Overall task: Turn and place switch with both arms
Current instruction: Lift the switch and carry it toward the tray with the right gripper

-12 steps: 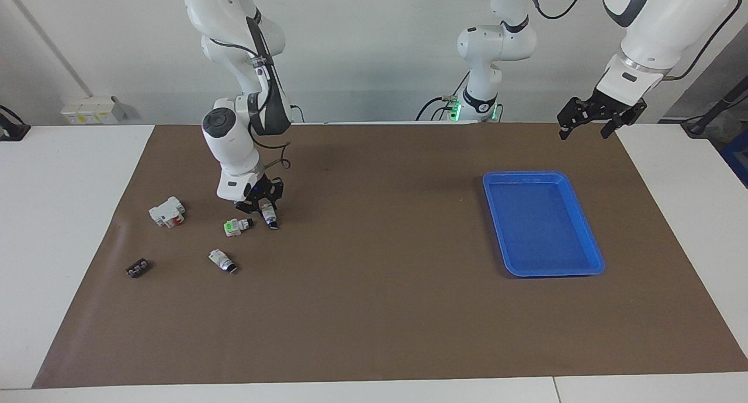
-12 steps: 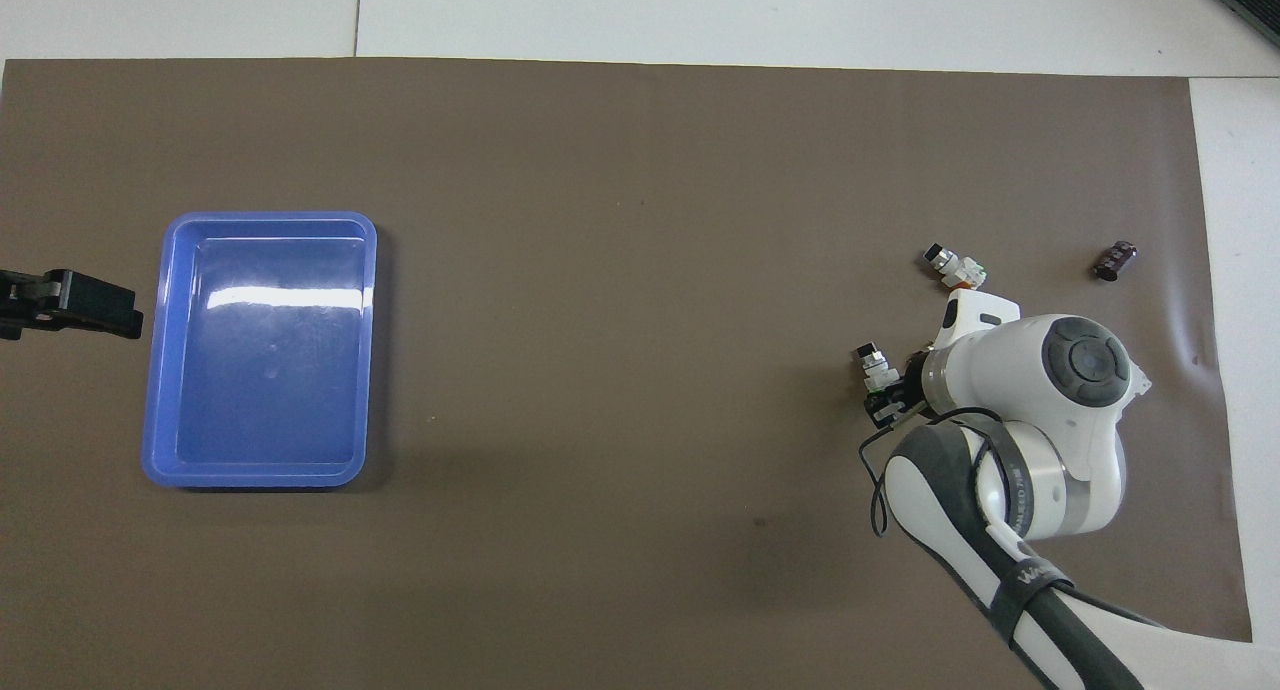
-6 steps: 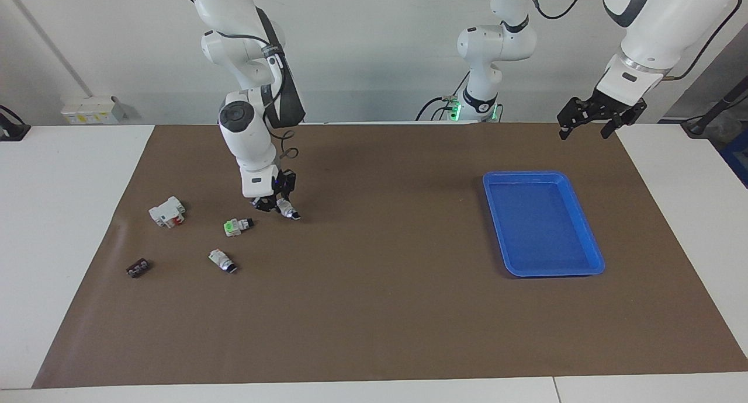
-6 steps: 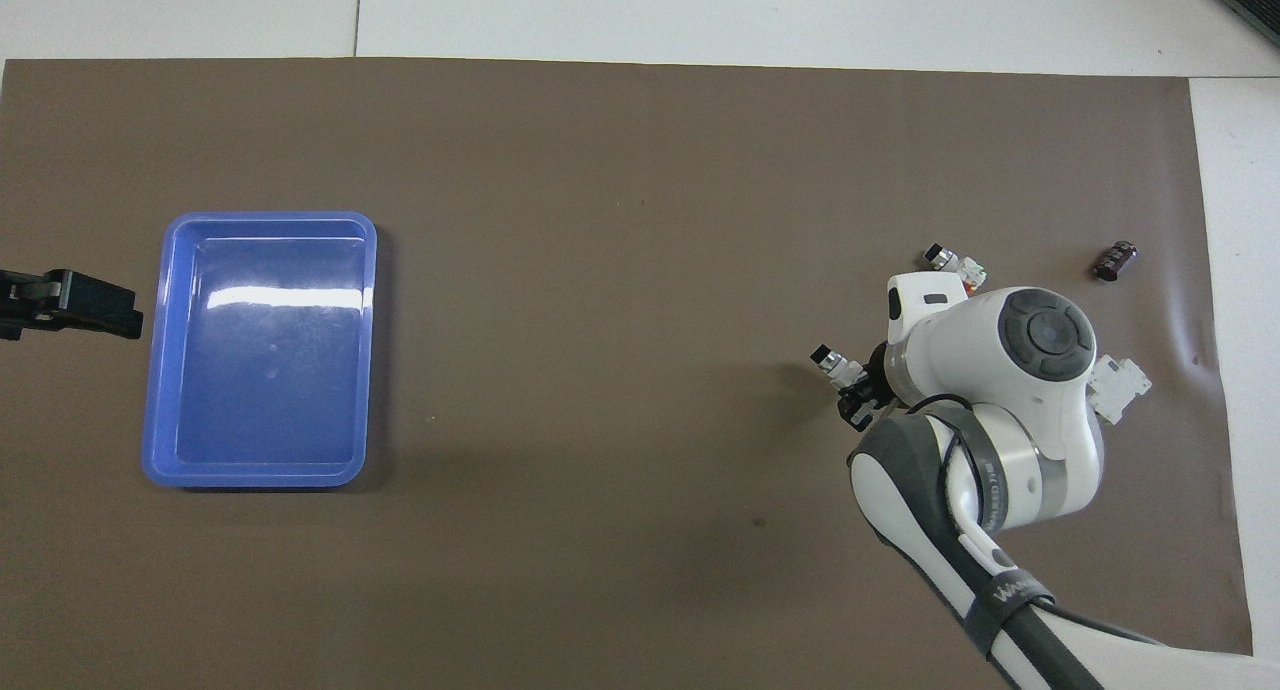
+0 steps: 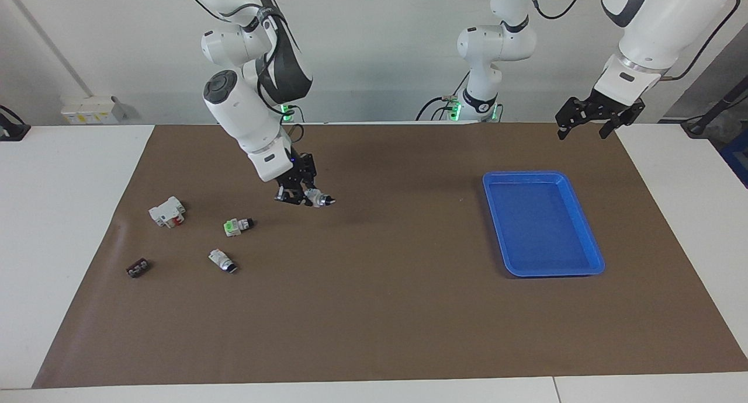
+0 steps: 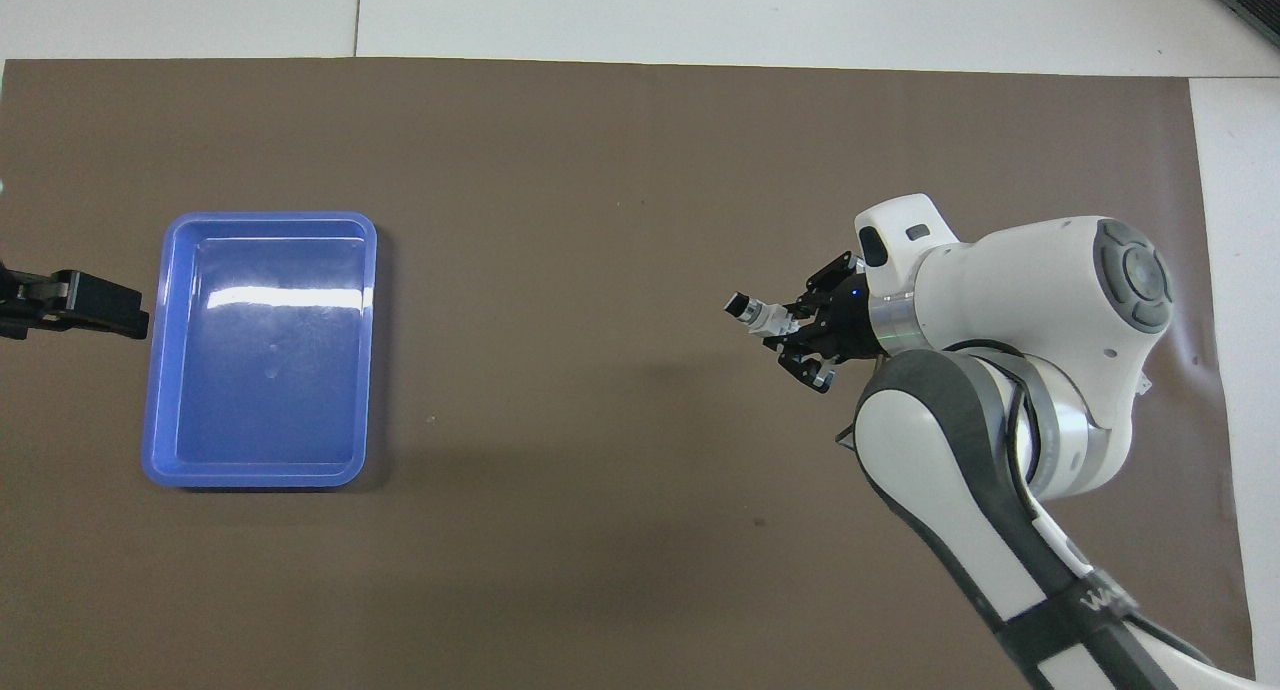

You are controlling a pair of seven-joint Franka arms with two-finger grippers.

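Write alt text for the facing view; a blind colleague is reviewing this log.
The right gripper holds a small white plastic switch with a black knob tip in the air above the brown mat. The open left gripper waits near a blue plastic tray; four small parts lie toward the right arm's end.

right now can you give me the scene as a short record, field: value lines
right pincer: shut on the switch, raised over the brown mat
switch pose: roughly level, black knob tip toward the blue tray
left pincer: open, holds nothing, waits in the air by the mat's corner near the tray
tray: empty, on the mat at the left arm's end
on the mat, right arm's end: green-faced switch, second small white switch, white block with red lever, small dark part
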